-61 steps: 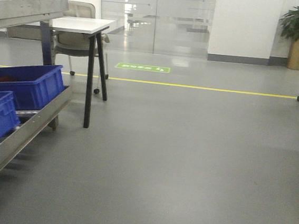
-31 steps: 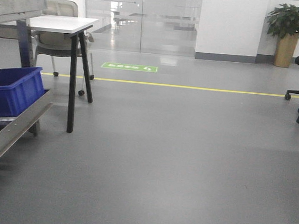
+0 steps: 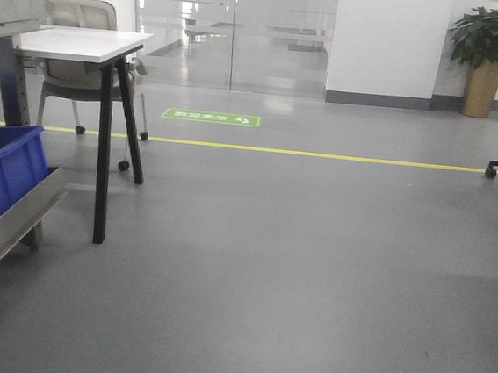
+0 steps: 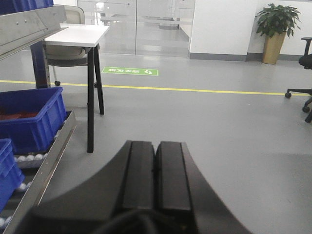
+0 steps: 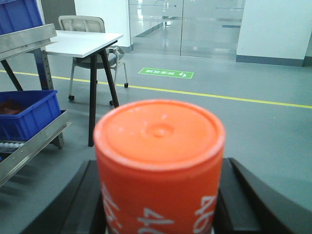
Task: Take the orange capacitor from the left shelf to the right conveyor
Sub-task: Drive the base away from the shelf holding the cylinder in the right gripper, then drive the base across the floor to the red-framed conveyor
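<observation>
- Smooth black left gripper [image 4: 155,146], bottom middle: two long flat fingers [image 4: 139,170], wide curved base.
- Black right gripper [image 5: 161,168], bottom edge: sloping fingers [image 5: 246,192] at both sides.

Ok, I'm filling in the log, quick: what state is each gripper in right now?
The left gripper is shut, with nothing between its fingers.
The right gripper is shut on the orange capacitor.

White table [image 3: 77,43] stands near blue bin [image 3: 3,172]; potted plant [image 3: 488,60] against wall.
</observation>
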Tool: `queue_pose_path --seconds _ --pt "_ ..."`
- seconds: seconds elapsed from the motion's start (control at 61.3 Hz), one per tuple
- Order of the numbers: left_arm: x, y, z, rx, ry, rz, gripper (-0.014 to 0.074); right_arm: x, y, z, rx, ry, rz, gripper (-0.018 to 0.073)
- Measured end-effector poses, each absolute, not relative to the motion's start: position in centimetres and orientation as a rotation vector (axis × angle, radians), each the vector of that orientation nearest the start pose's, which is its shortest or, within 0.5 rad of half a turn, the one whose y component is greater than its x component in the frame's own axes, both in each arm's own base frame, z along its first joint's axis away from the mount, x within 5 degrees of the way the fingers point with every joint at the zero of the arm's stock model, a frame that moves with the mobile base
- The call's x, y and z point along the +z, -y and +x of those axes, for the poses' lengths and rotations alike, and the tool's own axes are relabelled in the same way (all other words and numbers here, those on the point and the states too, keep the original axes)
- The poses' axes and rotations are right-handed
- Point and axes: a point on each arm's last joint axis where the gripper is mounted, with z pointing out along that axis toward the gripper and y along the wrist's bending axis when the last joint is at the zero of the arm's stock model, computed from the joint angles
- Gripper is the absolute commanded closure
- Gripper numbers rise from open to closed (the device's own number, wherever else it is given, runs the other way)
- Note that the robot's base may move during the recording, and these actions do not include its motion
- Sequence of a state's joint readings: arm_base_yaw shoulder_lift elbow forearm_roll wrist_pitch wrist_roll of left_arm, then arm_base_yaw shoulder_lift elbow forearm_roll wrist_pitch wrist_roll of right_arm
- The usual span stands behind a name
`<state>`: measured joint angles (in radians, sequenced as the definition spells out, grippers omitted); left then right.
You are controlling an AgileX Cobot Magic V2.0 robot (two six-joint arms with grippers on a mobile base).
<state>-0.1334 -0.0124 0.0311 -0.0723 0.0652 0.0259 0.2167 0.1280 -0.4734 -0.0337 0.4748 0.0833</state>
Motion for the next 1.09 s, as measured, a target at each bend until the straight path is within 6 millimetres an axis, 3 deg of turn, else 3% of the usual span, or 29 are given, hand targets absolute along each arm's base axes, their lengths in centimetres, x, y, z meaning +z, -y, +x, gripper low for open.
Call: queue_pose_path --seconds 1.092 --pt "19.74 0.8 5.62 -0.145 -1.567 0.072 0.0723 31.85 -0.6 3.37 0.196 -1.612 -0.12 0.0494"
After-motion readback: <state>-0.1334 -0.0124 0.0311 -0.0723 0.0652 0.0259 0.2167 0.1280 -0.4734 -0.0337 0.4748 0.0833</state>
